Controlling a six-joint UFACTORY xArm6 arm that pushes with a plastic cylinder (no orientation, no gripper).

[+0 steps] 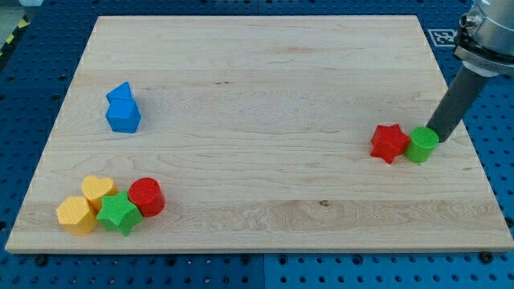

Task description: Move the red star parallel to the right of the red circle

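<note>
The red star [389, 142] lies near the board's right edge, touching a green round block [422, 145] on its right. The red circle [147, 197] stands at the view's bottom left, in a cluster with other blocks. My tip [438, 136] is at the upper right of the green round block, touching or almost touching it, and the dark rod slants up toward the view's top right. The red star is far to the right of the red circle and higher in the view.
A green star [119, 213], a yellow heart [98, 191] and a yellow hexagon [76, 214] crowd the red circle's left side. Two blue blocks [122, 108] sit together at the left. The wooden board [257, 72] lies on a blue pegboard.
</note>
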